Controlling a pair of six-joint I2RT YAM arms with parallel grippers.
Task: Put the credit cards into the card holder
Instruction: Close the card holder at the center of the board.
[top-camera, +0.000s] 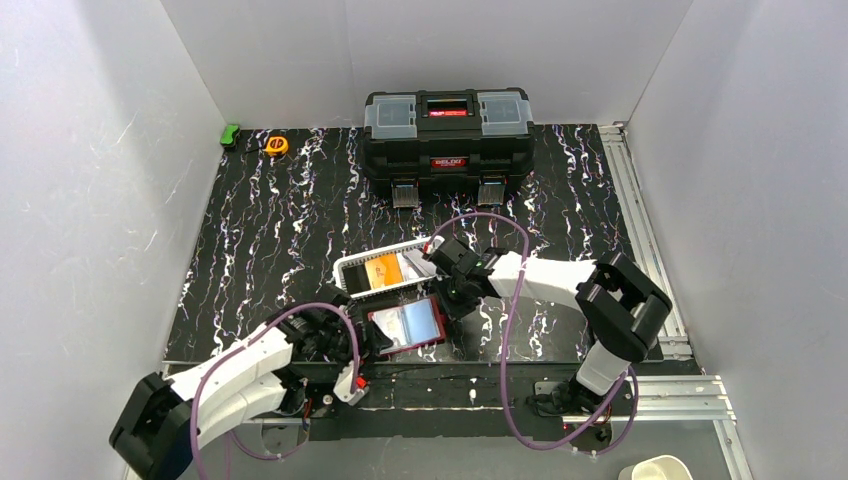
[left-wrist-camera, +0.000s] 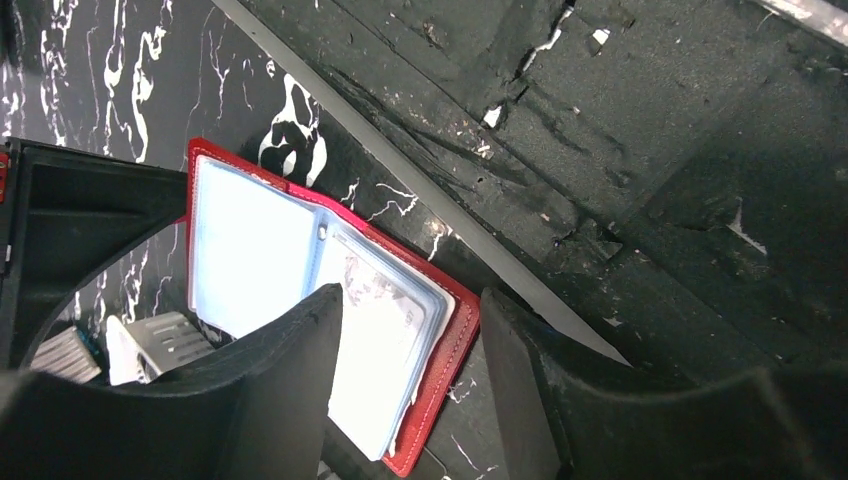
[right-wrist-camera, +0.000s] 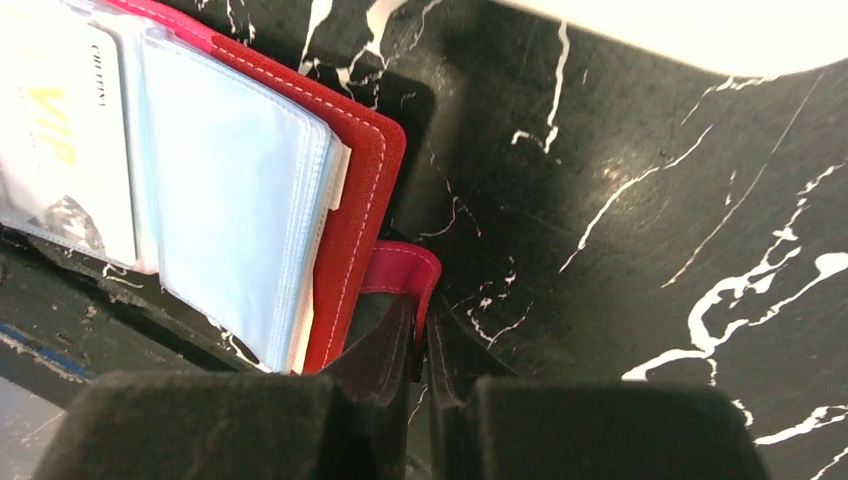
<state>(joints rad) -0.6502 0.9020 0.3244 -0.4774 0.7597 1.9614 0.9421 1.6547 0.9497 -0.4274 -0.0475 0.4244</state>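
Note:
The red card holder (top-camera: 405, 325) lies open near the table's front edge, its clear sleeves facing up. A pale card marked VIP (right-wrist-camera: 60, 150) sits in one sleeve. My right gripper (right-wrist-camera: 421, 335) is shut on the holder's red snap tab (right-wrist-camera: 405, 272) at its right side. My left gripper (left-wrist-camera: 410, 355) is open and straddles the holder's near corner (left-wrist-camera: 440, 370), with one finger (left-wrist-camera: 290, 360) over the sleeves. An orange card (top-camera: 383, 270) lies in the white mesh basket (top-camera: 350, 268) just behind the holder. Other cards are hidden.
A big black toolbox (top-camera: 447, 140) stands at the back centre. A yellow tape measure (top-camera: 276, 145) and a small green object (top-camera: 230, 134) sit at the back left. An aluminium rail (top-camera: 640, 220) runs along the right edge. White walls enclose the table.

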